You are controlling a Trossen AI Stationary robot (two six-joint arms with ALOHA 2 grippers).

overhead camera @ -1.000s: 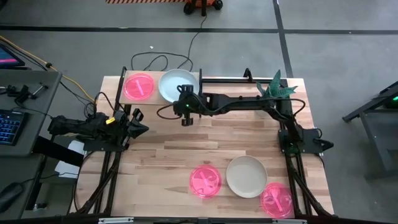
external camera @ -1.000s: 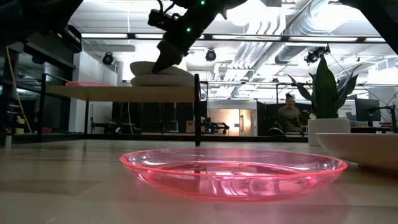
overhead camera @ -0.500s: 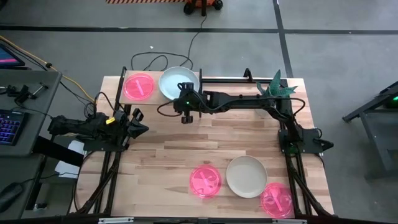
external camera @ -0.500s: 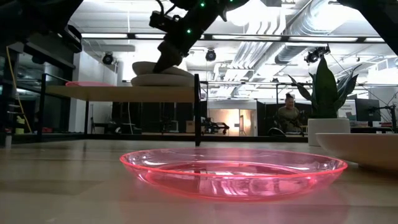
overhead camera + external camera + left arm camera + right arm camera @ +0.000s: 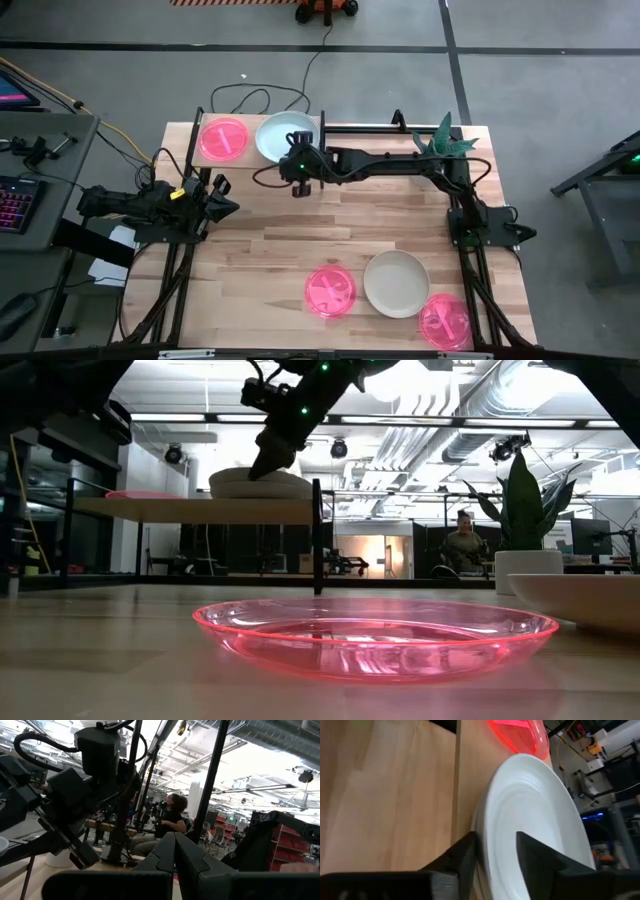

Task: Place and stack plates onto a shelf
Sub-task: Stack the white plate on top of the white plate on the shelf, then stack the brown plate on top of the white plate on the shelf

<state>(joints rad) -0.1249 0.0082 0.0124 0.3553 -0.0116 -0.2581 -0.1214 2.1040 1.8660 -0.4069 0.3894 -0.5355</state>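
Observation:
On the shelf [image 5: 262, 150] at the table's far left lie a pink plate [image 5: 222, 139] and a pale plate [image 5: 283, 134]. In the low view the pale plate [image 5: 258, 482] rests flat on another like it. My right gripper [image 5: 300, 166] stands open at that plate's near rim, one finger [image 5: 535, 855] over the plate's inside and the other [image 5: 462, 855] outside the rim. My left gripper [image 5: 226, 198] waits shut at the table's left side, clear of the plates. Two pink plates [image 5: 331, 291] [image 5: 444, 322] and a cream plate [image 5: 396, 283] lie on the near tabletop. My right gripper stands astride the top pale plate's near rim [image 5: 487, 847], slanting down from the table's right. Whether its fingers still touch the rim I cannot tell. The plate lies flat on the plate below it on the shelf.
A potted plant [image 5: 445, 140] stands at the far right corner beside a black frame rail. In the low view a pink plate [image 5: 375, 635] fills the near table, with the cream plate [image 5: 580, 595] to its right. A person sits in the room behind.
The top pale plate, held tilted above the lower one with one side raised, has come down flat onto it on the shelf. My right gripper stays at its near rim.

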